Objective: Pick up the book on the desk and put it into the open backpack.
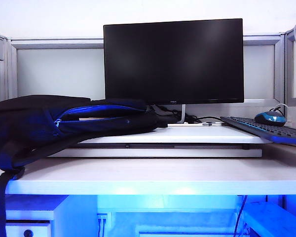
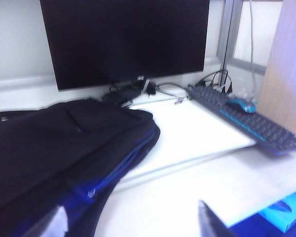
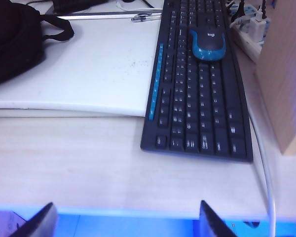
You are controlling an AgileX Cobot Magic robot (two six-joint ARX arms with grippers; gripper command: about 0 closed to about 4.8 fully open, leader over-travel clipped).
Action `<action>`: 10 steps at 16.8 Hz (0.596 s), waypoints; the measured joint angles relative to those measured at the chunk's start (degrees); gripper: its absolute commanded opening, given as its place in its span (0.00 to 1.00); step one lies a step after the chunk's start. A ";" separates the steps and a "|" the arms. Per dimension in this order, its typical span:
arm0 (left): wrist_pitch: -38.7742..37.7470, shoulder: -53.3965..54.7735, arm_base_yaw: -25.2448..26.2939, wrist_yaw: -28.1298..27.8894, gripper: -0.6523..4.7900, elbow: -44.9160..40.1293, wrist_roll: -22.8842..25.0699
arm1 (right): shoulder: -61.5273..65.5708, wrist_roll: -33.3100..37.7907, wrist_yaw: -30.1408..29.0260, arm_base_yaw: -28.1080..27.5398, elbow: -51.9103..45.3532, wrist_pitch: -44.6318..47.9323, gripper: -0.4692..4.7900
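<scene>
The pale wood-look tabletop carries a low white platform shelf, on which lie a black fabric backpack with blue trim and a dark keyboard.

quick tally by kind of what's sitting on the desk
backpack: 1
monitor: 1
keyboard: 1
mouse: 1
pen: 1
total: 5
No book shows in any view.
</scene>
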 measured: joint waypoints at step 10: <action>-1.53 -12.74 0.04 0.63 0.73 -12.39 -5.90 | -9.90 1.53 0.22 0.00 -11.93 1.84 0.72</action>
